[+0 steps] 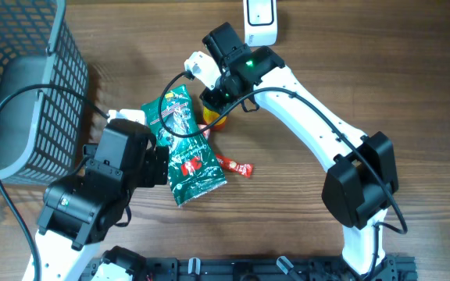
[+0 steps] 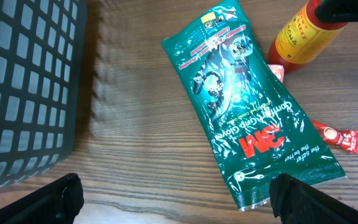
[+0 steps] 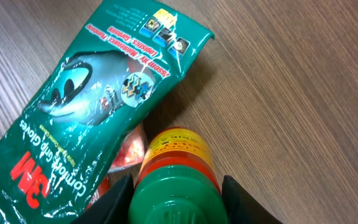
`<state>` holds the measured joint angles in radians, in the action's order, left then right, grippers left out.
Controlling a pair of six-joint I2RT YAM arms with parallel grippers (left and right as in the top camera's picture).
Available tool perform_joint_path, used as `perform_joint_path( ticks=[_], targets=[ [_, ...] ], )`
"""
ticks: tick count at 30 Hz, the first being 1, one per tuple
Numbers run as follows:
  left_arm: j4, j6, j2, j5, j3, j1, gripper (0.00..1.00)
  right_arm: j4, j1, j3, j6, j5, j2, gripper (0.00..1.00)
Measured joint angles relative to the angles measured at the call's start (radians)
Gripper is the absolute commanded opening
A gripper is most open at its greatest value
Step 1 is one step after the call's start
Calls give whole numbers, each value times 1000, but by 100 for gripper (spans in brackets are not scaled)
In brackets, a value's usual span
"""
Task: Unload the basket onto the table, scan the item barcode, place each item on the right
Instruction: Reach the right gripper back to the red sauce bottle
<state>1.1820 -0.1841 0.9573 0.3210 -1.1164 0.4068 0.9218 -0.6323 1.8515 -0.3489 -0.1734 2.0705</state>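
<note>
Wood-grain table [image 1: 412,78] carries everything, seen from above; a dark mesh basket [image 1: 22,78] fills the 9 to 10 o'clock side, and a white scanner [image 1: 259,19] sits at the 12 o'clock edge.

Near the middle lies a green 3M Comfort Grip Gloves pack [image 2: 241,112], flat, running from 11 o'clock down to 5 o'clock; a red sachet [image 2: 344,138] lies at the pack's 4 o'clock corner, partly tucked under its edge.

At the pack's 1 o'clock end, just beside it, is the sauce bottle [image 3: 174,149] with a yellow label, a red neck and a green cap; whether it stands or lies I cannot tell.

Reaching in from 4 o'clock, the right arm has its right pincer [image 3: 178,186] over that bottle; one finger [image 3: 120,199] sits on each side of the green cap, right up against it; whether they already clamp it I cannot tell.

Down at 7 o'clock, the left pincer [image 2: 176,186] hangs above the table near the pack's lower end, fingers spread wide with nothing between them.
</note>
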Motion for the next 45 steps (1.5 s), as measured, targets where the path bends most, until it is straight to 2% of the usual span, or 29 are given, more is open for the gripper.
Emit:
perform_joint_path(
  ticks=[4, 10, 17, 25, 31, 34, 37, 39, 43, 45],
  targets=[
    [0, 0, 0, 0, 0, 0, 100, -13, 0, 0, 50, 14, 0, 37],
    [0, 0, 0, 0, 0, 0, 100, -13, 0, 2, 218, 72, 0, 39],
    [0, 0, 0, 0, 0, 0, 100, 82, 13, 12, 454, 181, -15, 38],
    [0, 0, 0, 0, 0, 0, 100, 234, 144, 11, 700, 222, -58, 37],
    [0, 0, 0, 0, 0, 0, 100, 307, 230, 11, 977, 322, -70, 47],
    [0, 0, 0, 0, 0, 0, 100, 307, 234, 4, 1157, 378, -70, 47],
    [0, 0, 0, 0, 0, 0, 100, 305, 234, -3, 1253, 414, -70, 48],
    [0, 0, 0, 0, 0, 0, 100, 301, 234, -24, 1291, 429, -71, 57],
    [0, 0, 0, 0, 0, 0, 100, 291, 234, -41, 1322, 441, -72, 82],
    [0, 0, 0, 0, 0, 0, 100, 288, 234, -41, 1315, 441, -74, 92]
  ],
)
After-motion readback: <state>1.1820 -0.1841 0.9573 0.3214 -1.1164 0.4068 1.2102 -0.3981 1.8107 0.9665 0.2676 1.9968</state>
